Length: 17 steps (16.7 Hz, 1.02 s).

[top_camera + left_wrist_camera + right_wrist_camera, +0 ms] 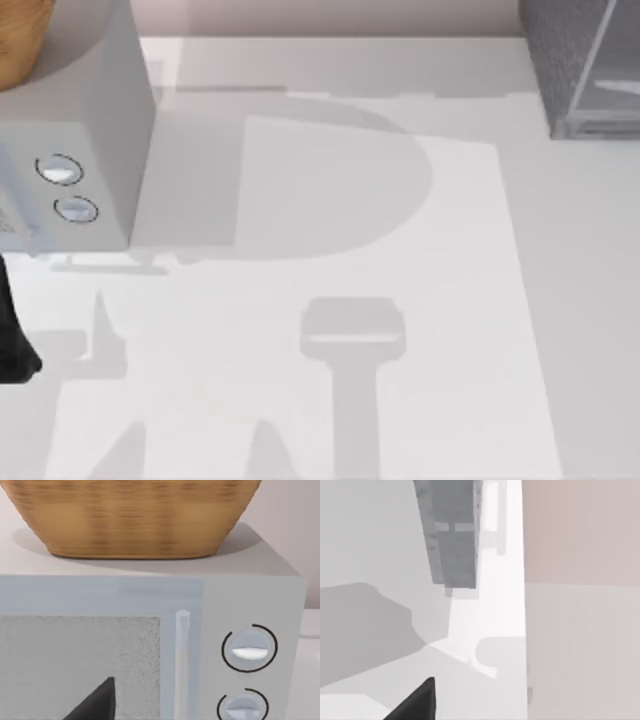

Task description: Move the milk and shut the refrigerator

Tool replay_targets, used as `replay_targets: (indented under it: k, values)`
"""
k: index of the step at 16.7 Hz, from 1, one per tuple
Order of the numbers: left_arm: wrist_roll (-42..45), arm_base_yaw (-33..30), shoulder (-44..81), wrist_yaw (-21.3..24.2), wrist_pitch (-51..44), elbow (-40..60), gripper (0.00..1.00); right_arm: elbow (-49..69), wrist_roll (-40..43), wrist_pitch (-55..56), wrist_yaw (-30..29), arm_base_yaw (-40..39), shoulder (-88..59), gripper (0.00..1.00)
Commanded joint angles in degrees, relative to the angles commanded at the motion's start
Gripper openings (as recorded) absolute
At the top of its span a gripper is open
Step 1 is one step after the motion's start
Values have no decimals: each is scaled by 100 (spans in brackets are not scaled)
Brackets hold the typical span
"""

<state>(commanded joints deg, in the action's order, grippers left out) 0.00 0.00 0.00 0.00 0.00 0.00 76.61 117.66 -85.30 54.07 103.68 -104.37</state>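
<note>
The refrigerator is a dark grey speckled cabinet at the table's far right corner, with a paler glassy panel on its right part. It also appears in the right wrist view as a tall grey box by the table's edge, some way off from my right gripper, of which a dark tip shows. The milk is out of view. My left arm is a dark shape at the left edge of the table. My left gripper faces the front of the light grey box.
A light grey box with two round silver knobs stands at the far left, seen close up in the left wrist view. A woven basket sits on top of it. Arm shadows fall across the white table.
</note>
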Motion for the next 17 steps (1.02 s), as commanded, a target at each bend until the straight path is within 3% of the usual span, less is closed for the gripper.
replay_targets:
  k: [9,12,17]
  values:
    - [0,0,0,0,0,0,100,-1,-379,264,-37,-343,-51,100]
    - [0,0,0,0,0,0,100,42,-1267,967,-129,-1024,-142,100]
    - [0,0,0,0,0,0,100,62,-3460,2823,-425,-2538,-224,100]
